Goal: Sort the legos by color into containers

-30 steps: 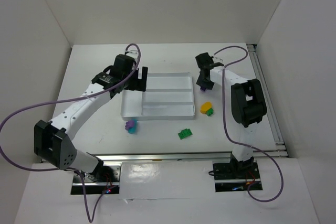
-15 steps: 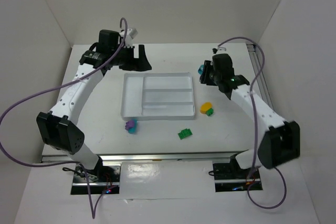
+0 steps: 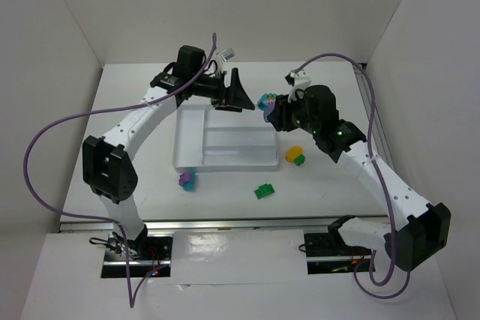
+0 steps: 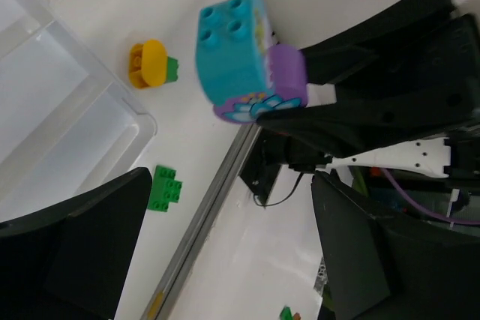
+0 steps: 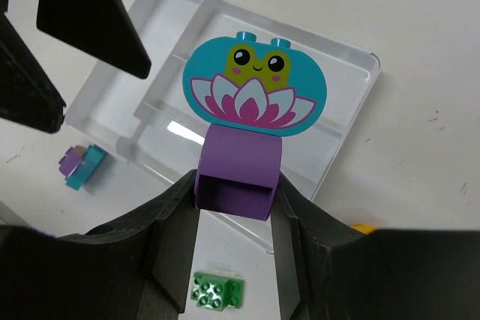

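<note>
- Your right claw (image 5: pixel 238 194) is clamping tight on the purple brick (image 5: pixel 238 162), the lower half of a two-brick stack. The teal frog brick (image 5: pixel 255 84) is sticking out past the fingertips.
- It is holding that stack in the air above the far edge of the tray (image 3: pixel 177 140) and is turning the teal end toward the other arm. I judge that it is offering the free half, since the two colours need pulling apart before either can be sorted.
- Your left claw (image 3: pixel 234 99) is gaping as wide as it goes and gripping nothing. It is pointing straight at the stack, just beside it but not touching.
- The tray is lying on the table between the two arms, and no brick is showing in any of its sections.
- Further out, on the near side of the tray, a purple and teal pair (image 3: pixel 187 180) and a green brick (image 3: pixel 263 191) are waiting. A yellow and green pair (image 3: pixel 295 156) is sitting just beside the tray's near right corner.
- Compared with half a second ago, the two claws are coming together. The right one was out past the tray's far right corner, and the left one was over toward the far left corner. A second ago the right claw was low by the tray's right side. The loose bricks and the tray are lying where they were.
</note>
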Controlling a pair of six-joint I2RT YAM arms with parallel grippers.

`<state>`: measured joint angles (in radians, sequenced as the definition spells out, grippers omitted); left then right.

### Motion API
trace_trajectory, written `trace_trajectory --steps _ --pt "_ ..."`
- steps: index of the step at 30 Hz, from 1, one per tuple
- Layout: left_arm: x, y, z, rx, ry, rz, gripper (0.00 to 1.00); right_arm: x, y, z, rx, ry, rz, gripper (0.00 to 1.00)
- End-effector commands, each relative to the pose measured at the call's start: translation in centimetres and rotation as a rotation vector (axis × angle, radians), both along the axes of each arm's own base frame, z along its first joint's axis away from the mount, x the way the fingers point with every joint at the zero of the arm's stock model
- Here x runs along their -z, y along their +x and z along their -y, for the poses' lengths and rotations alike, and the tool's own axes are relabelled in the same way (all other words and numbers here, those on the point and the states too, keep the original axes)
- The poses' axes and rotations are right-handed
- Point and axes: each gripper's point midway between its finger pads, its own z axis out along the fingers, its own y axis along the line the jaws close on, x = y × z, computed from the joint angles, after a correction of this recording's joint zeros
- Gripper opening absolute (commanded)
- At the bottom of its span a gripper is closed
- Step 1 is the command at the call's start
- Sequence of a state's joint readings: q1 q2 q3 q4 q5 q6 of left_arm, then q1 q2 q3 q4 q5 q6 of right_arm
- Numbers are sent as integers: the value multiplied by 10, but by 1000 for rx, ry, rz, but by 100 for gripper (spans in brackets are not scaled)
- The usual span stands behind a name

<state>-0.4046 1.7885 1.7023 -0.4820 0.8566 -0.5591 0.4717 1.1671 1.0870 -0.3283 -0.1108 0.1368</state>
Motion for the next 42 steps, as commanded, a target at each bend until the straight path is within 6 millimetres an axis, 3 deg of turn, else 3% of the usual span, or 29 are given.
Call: trace_trajectory --steps 1,6,8,10,19,21,30,35,36,42 --pt "-29 -4 9 43 -115 35 100 -6 -7 -5 -32 -17 17 6" --pt "-13 7 18 28 -103 -1 100 -2 -11 -15 -48 -52 10 6" --pt "-11 15 20 19 -99 5 100 -2 -13 -17 -49 -56 12 1" --pt "3 21 20 8 -65 -14 100 -2 -15 -20 -59 -56 13 1" --pt "24 27 26 0 -37 -50 95 2 -17 -23 -73 -74 0 1" --pt "16 27 29 16 -71 -47 88 2 -17 -23 -73 -74 0 1" --pt "16 11 40 95 -119 -104 85 11 -16 -23 -77 -90 -11 1" --pt "16 5 45 124 -148 -119 75 15 -15 -23 -78 -95 -19 1" --pt "14 7 46 126 -156 -100 66 15 -15 -23 -78 -95 -19 1" --pt "17 7 48 137 -168 -128 53 15 -17 -28 -100 -102 -22 1"
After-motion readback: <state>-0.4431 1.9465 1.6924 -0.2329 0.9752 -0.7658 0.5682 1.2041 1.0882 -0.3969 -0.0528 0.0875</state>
